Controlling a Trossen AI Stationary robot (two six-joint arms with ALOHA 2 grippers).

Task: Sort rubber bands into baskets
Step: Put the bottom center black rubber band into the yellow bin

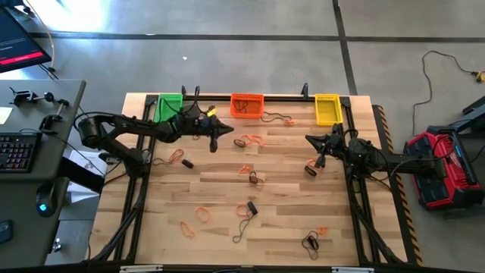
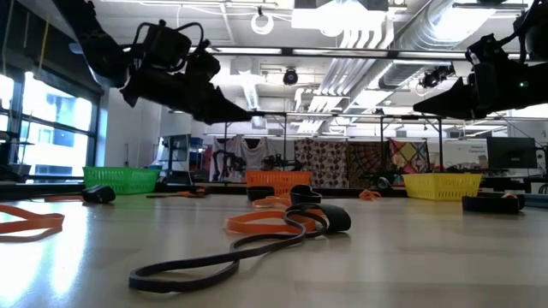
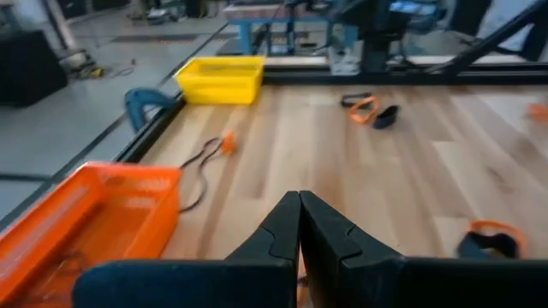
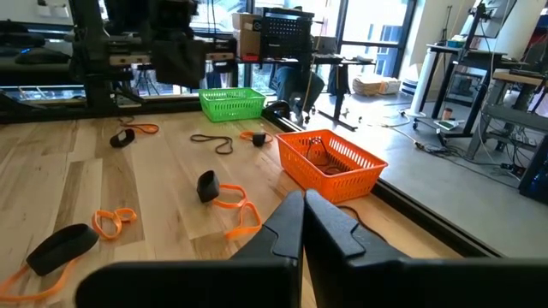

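Observation:
Many rubber bands, orange, brown and black, lie scattered flat on the wooden table, for instance an orange one (image 1: 251, 141), a black one (image 1: 311, 243) and a long black one near the low camera (image 2: 231, 252). The green basket (image 1: 168, 107), orange basket (image 1: 247, 105) and yellow basket (image 1: 326, 108) stand along the far edge. The orange basket holds some bands (image 4: 321, 154). My left gripper (image 1: 227, 130) hovers shut and empty near the orange basket, above the table (image 3: 300, 205). My right gripper (image 1: 309, 139) hovers shut and empty below the yellow basket (image 4: 303, 201).
A dark metal frame (image 1: 288, 97) runs along the table's far edge and sides. An orange and black band (image 1: 312, 168) lies just near of my right gripper. Bare wood (image 1: 288, 197) lies between the scattered bands in the table's middle.

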